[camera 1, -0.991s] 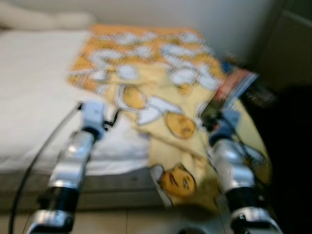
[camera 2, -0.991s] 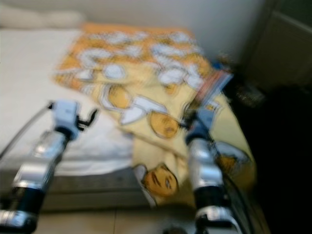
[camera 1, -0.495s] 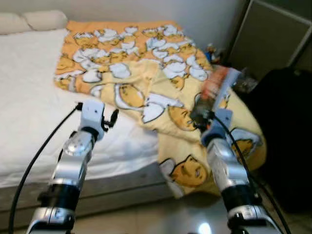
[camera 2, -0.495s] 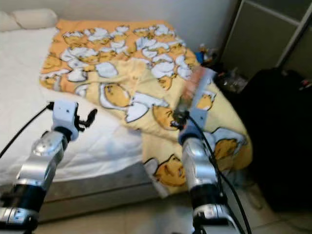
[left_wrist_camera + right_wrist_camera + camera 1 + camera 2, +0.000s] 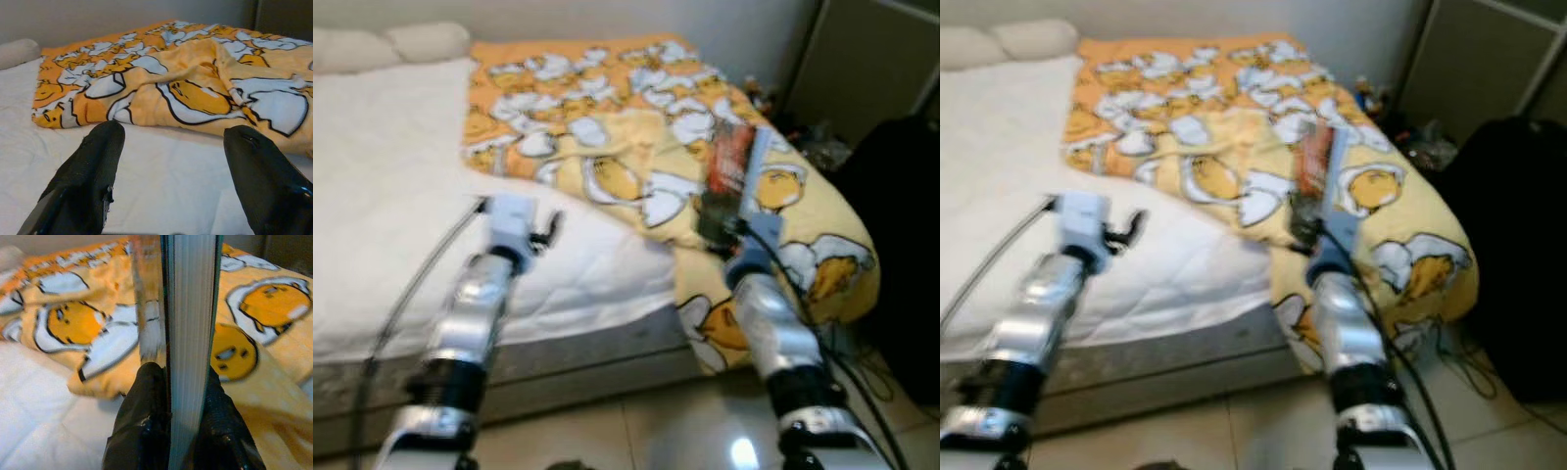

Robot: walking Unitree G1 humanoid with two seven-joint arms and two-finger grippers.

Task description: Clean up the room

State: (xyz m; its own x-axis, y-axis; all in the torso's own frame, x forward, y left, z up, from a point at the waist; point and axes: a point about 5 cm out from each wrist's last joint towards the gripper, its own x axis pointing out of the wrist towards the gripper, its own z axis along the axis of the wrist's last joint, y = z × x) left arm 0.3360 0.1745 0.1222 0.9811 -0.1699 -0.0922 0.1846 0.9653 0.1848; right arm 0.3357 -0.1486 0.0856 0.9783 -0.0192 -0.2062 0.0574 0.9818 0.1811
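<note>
The right gripper [image 5: 183, 396] has its jaws clenched on a thin book [image 5: 732, 162], held upright above the yellow egg-print blanket [image 5: 636, 108] near the bed's [image 5: 382, 196] foot-end corner. The left gripper [image 5: 171, 147] hovers over the white mattress, jaws released.

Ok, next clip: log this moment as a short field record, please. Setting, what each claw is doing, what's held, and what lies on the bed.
setting: bedroom, robot standing at the side of a bed with a white quilted cover
left claw: open, empty, held over the white cover
right claw: shut on a book, gripped edge-on and standing upright
held item: thin book with a reddish cover
on the bed: yellow-orange egg-cartoon blanket, rumpled, draping over the bed's corner; pillows at the head
beside the bed: dark bulky item, identity unclear
</note>
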